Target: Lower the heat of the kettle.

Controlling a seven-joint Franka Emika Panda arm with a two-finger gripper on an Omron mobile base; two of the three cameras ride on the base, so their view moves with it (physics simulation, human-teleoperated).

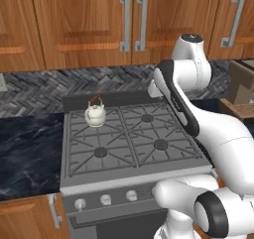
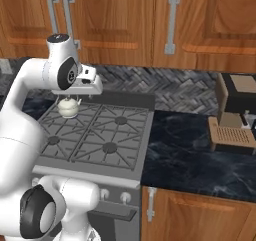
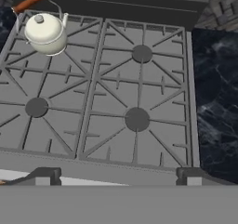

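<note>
You're hovering over the stove (image 3: 139, 165) with the gripper (image 3: 118, 176) fingers spread wide, holding nothing. The kettle (image 3: 45, 31) is sitting on the stove's back-left burner, so go for the matching knob (image 1: 80, 204) on the stove's front, probably.

stove knobs (image 1: 105, 199) partly behind arm

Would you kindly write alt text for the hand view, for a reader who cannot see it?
A small cream kettle with a reddish-brown handle sits on the back-left burner of a grey four-burner stove, seen from above. The open gripper's two dark fingertips rise at the bottom, over the stove's front edge, with dark marbled counter at right.
</note>
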